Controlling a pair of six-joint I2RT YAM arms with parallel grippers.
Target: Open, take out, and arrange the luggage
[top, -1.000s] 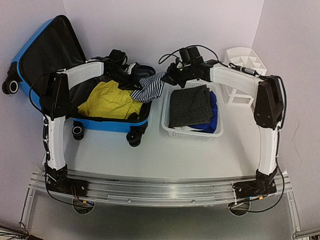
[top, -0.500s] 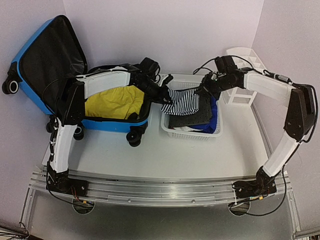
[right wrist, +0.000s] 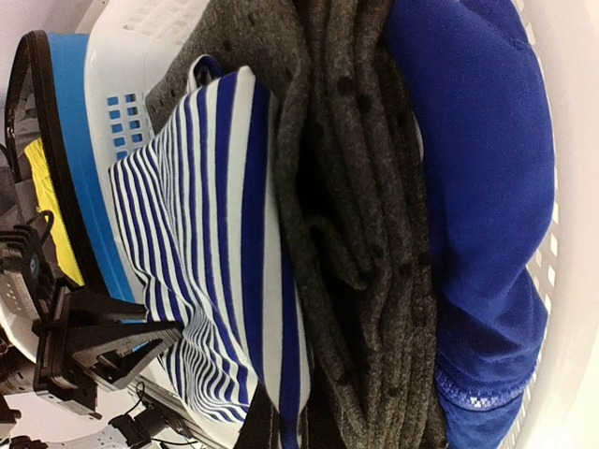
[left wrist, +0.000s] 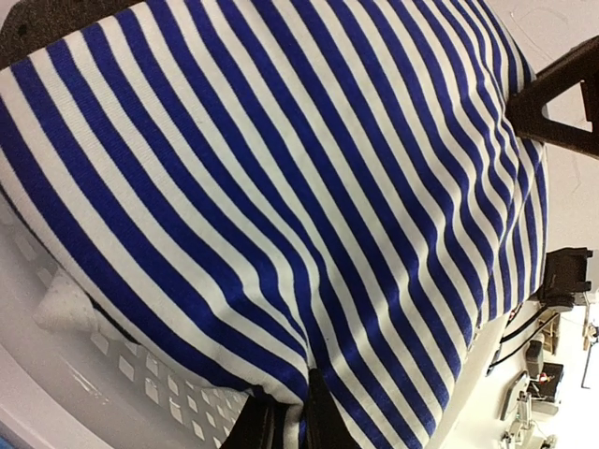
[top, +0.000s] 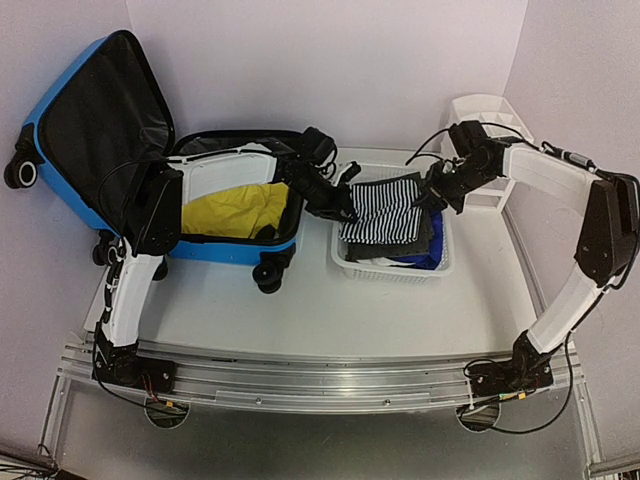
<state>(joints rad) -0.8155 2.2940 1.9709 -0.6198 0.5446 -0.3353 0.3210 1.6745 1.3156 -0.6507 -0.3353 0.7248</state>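
Top external view first: the bright blue hard-shell suitcase (top: 215, 248) sits at the back left of the table. Its lid is thrown open and tilted back, black lining showing, and a yellow garment (top: 235, 205) lies in the lower half. Just to its right is a white slatted plastic basket (top: 390, 268). Both arms meet over that basket with a blue-and-white striped cloth (top: 385, 205) spread between them. The left gripper (top: 345, 205) is at its left edge and the right gripper (top: 437, 195) at its right edge.

Left wrist view is pretty much all stripes. The striped cloth (left wrist: 281, 187) fills the frame and its hem disappears into the left gripper (left wrist: 290, 426) at the bottom, jaws pressed together on it. A bit of basket (left wrist: 94, 374) wall shows bottom left.

Right wrist view: the right gripper (right wrist: 281, 435) is pinched tight on the other edge of the striped cloth (right wrist: 215, 234). Underneath in the basket (right wrist: 140, 56) are a dark grey speckled cloth (right wrist: 346, 187) and a royal blue cloth (right wrist: 477, 187). The suitcase (right wrist: 84, 159) rim and the yellow garment (right wrist: 47, 187) peek in at the left.

Handling-wise, my guess is the suitcase is stiff, bulky and smooth enough to slip. Its wheels stick out sideways, so a nudge wouldn't roll it. I'd grab the shell rim or zip band, not the flat sides. What's inside is soft, so pinch an edge.
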